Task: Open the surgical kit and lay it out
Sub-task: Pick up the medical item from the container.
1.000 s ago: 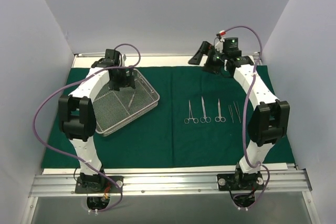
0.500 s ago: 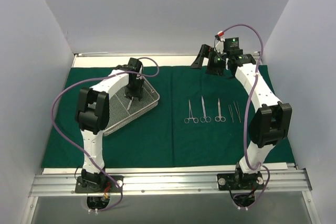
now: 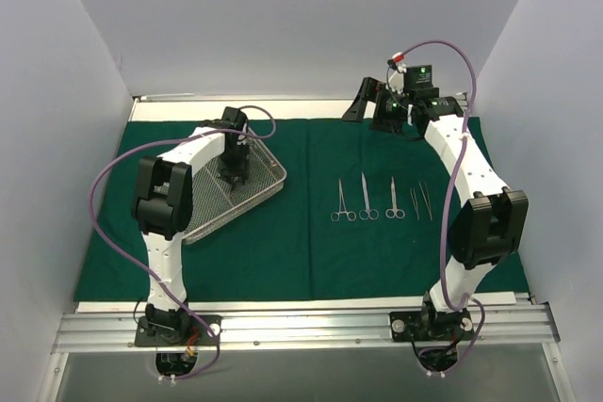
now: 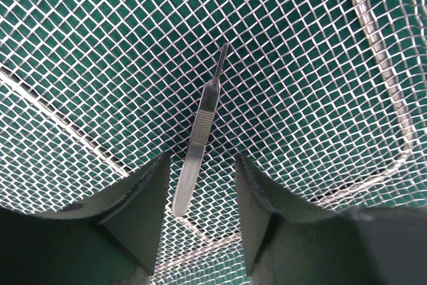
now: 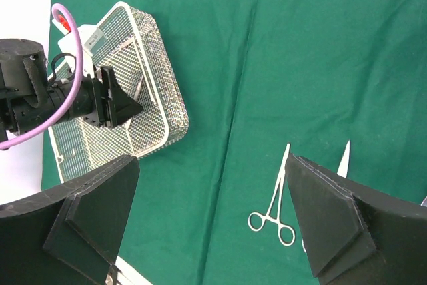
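Scalpel handle (image 4: 200, 131), tail between left fingers (image 4: 143, 198)

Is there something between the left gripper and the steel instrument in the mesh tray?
Nothing visible. The steel instrument lies bare in the mesh tray, its near end between the open fingers of the left gripper, a gap on each side.

One drape (image 3: 283, 251). One mesh tray (image 3: 268, 152), holding one slim flat steel tool (image 4: 200, 131). Five instruments lie in a row on the drape: three ring-handled ones (image 3: 342, 202) (image 3: 366, 197) (image 3: 393, 198) and two tweezers (image 3: 415, 202) (image 3: 426, 201). That makes six steel pieces altogether. Two arms (image 3: 160, 197) (image 3: 490, 223).
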